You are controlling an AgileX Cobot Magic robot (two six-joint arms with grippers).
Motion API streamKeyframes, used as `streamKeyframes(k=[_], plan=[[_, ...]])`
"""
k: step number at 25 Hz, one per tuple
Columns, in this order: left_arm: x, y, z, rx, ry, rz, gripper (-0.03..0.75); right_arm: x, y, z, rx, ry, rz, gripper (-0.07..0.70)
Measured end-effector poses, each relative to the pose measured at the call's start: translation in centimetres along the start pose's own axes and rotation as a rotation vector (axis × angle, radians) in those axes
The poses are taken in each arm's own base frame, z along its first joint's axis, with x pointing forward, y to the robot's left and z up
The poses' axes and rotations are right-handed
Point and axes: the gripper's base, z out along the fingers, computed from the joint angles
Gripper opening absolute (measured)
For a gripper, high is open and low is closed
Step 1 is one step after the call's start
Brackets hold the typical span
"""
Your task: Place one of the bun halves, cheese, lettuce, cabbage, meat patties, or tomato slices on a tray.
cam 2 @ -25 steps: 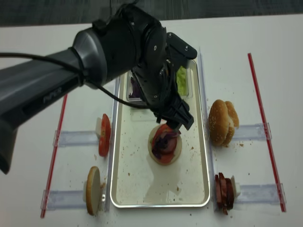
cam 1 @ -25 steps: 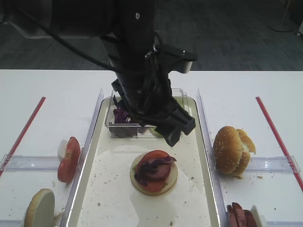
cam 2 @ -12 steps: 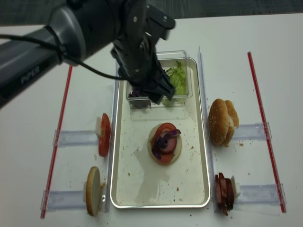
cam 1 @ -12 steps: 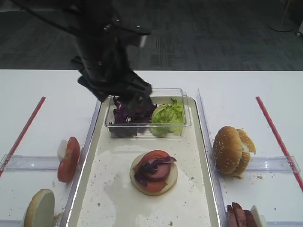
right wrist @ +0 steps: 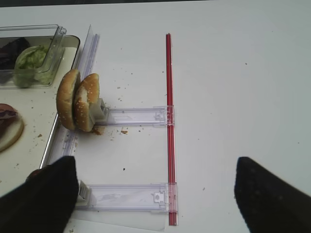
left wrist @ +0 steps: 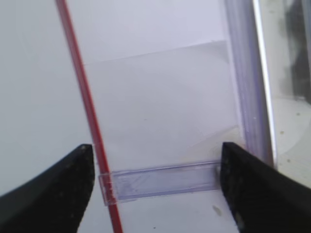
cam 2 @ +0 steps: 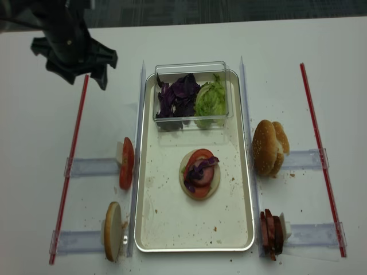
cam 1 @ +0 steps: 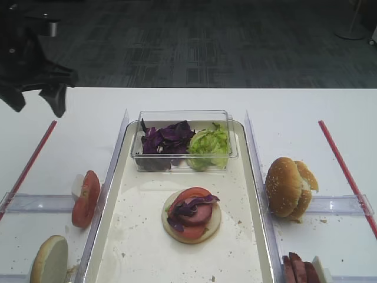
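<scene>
The tray (cam 1: pixel 260 197) (cam 2: pixel 250 189) holds a pale bun half topped with a tomato slice and cabbage (cam 1: pixel 191 215) (cam 2: pixel 199 173). More cabbage (cam 1: pixel 165 138) and the lettuce (cam 1: pixel 207 147) fill a clear box. Sesame bun halves (cam 1: pixel 288 187) (right wrist: pixel 77 101) stand right of the tray, with meat patties (cam 1: pixel 297 268) below them. Tomato slices (cam 1: pixel 86 197) and a pale bun half (cam 1: pixel 50 259) stand on the left. No cheese is in view. My left gripper (cam 1: pixel 36 106) (cam 2: pixel 87 80) (left wrist: pixel 153 189) hangs open and empty over the far left table. My right gripper (right wrist: pixel 155 194) is open and empty.
Red strips (cam 1: pixel 29 162) (cam 1: pixel 344 171) (right wrist: pixel 169 121) run down both sides of the table. Clear plastic holders (left wrist: pixel 160 182) (right wrist: pixel 129 196) and upright clear dividers (cam 1: pixel 116 147) (cam 1: pixel 250 141) flank the tray. The clear box (cam 1: pixel 184 154) sits at the tray's far end.
My left arm has swung from above the tray, past the clear box, out to the far left of the table, its jaws open throughout. The food has not moved.
</scene>
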Motion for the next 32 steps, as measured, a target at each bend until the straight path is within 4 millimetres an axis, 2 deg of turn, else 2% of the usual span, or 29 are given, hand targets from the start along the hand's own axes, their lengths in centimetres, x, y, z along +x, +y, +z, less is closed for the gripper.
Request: streamKeyframes(k=[4, 8, 17, 21, 26, 32], plan=[[0.2, 3.5, 0.2, -0.027, 0.02, -0.068, 0.496, 0.0, 0.0, 0.0, 0.0, 0.0, 0.0, 0.664], [0.4, 5.2, 0.3, -0.036, 0.03, -0.098, 0.496, 0.0, 0.0, 0.0, 0.0, 0.0, 0.0, 0.664], [0.7, 5.3, 0.2, -0.033, 0.053, -0.089, 0.496, 0.0, 0.0, 0.0, 0.0, 0.0, 0.0, 0.664], [1.5, 5.2, 0.2, -0.032, 0.071, -0.092, 0.496, 0.0, 0.0, 0.0, 0.0, 0.0, 0.0, 0.664], [3.3, 5.1, -1.1, -0.032, 0.068, -0.098, 0.496, 0.0, 0.0, 0.0, 0.0, 0.0, 0.0, 0.664], [7.0, 4.8, -3.1, -0.033, 0.053, -0.12, 0.496, 0.0, 0.0, 0.0, 0.0, 0.0, 0.0, 0.664]])
